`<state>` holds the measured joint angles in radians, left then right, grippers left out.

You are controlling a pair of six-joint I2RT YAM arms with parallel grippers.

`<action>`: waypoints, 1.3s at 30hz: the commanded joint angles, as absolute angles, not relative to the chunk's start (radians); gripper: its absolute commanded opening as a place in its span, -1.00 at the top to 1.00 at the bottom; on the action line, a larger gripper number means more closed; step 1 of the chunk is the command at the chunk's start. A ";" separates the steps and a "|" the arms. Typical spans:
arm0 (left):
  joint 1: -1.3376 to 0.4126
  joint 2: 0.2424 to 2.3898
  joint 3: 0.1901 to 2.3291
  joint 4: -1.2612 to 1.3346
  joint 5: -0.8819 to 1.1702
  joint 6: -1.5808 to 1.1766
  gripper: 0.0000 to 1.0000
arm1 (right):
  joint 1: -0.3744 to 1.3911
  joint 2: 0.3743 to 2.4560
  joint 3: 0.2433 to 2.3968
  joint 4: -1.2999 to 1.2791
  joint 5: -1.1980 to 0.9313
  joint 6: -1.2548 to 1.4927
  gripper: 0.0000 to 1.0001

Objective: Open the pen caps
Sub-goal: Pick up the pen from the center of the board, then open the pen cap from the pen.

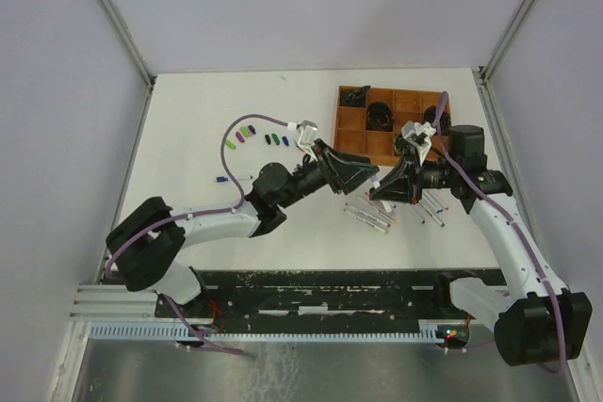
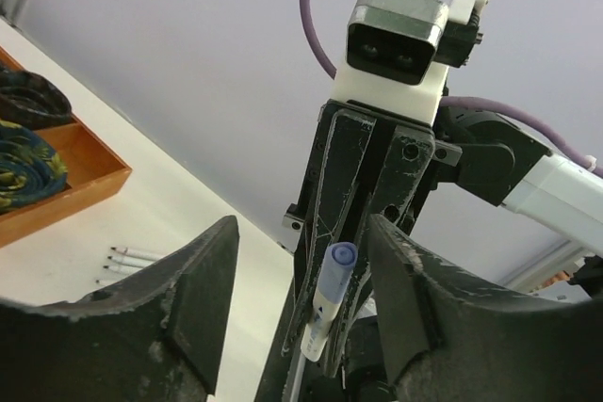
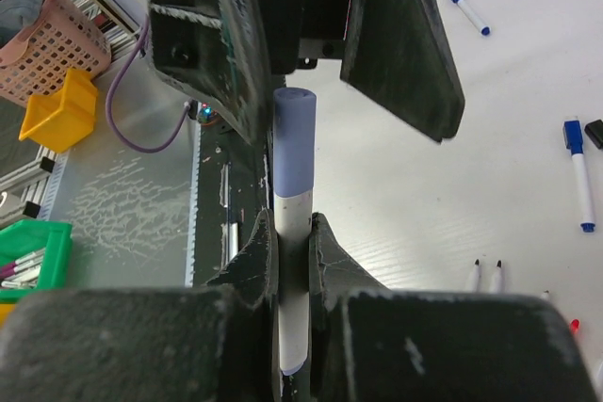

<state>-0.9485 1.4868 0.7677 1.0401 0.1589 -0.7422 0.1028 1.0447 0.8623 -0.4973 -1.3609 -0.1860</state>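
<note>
My right gripper (image 3: 292, 223) is shut on the white-grey barrel of a pen (image 3: 292, 270) and holds it above the table. Its blue pen cap (image 3: 293, 143) points at my left gripper (image 2: 301, 233), which is open. The cap (image 2: 340, 257) sits between the left fingers (image 3: 405, 44) with a gap on both sides. In the top view the two grippers meet left (image 1: 366, 174) and right (image 1: 386, 187) just in front of the tray. Several loose pen caps (image 1: 247, 134) lie at the left. Bare pens (image 1: 369, 216) lie under the grippers.
The brown compartment tray (image 1: 353, 124) stands at the back right with dark items in it. Capped blue pens (image 3: 576, 168) and a black cap (image 3: 594, 132) lie on the table. Off the table's edge are a pink basket (image 3: 57, 44), a yellow bin (image 3: 61, 110) and a green bin (image 3: 28, 261).
</note>
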 commanded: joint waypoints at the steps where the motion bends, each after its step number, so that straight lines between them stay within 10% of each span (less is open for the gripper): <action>1: -0.947 1.547 0.834 1.183 0.239 -0.862 -0.19 | 0.106 1.053 0.896 -0.501 -1.386 -0.206 0.97; 13: -0.949 1.628 0.837 1.282 0.263 -0.922 0.28 | 0.107 1.080 0.904 -0.490 -1.364 -0.172 0.97; 33: -0.952 1.635 0.798 1.295 0.238 -0.834 0.52 | 0.104 1.110 0.905 -0.425 -1.356 -0.060 0.97; 39: -0.948 1.619 0.797 1.338 0.220 -0.771 0.94 | 0.104 1.115 0.901 -0.419 -1.365 -0.052 0.97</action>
